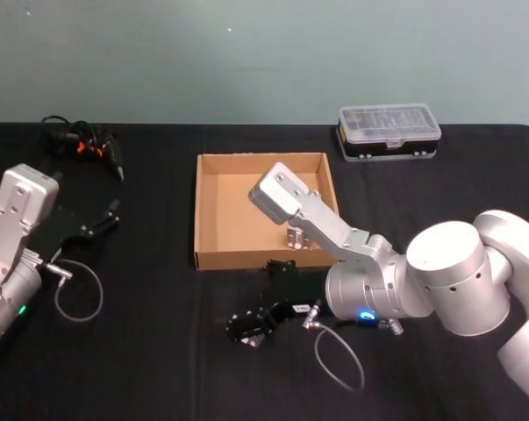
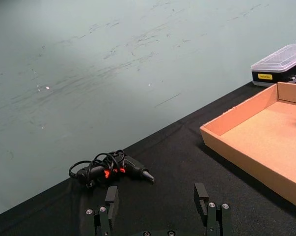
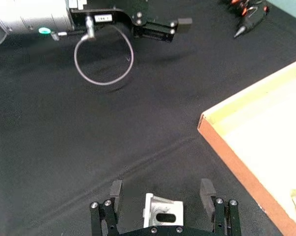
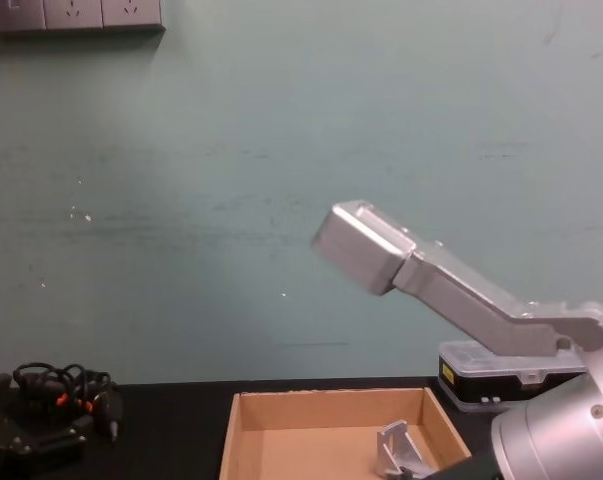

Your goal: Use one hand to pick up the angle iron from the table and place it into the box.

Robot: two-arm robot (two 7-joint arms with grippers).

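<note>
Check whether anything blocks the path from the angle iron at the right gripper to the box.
Nothing visible does. The angle iron lies inside the open right gripper; bare table runs to the box and its low near wall.

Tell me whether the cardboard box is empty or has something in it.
Not empty: an angle iron stands inside the box, in its right half, as the chest and head views show.
</note>
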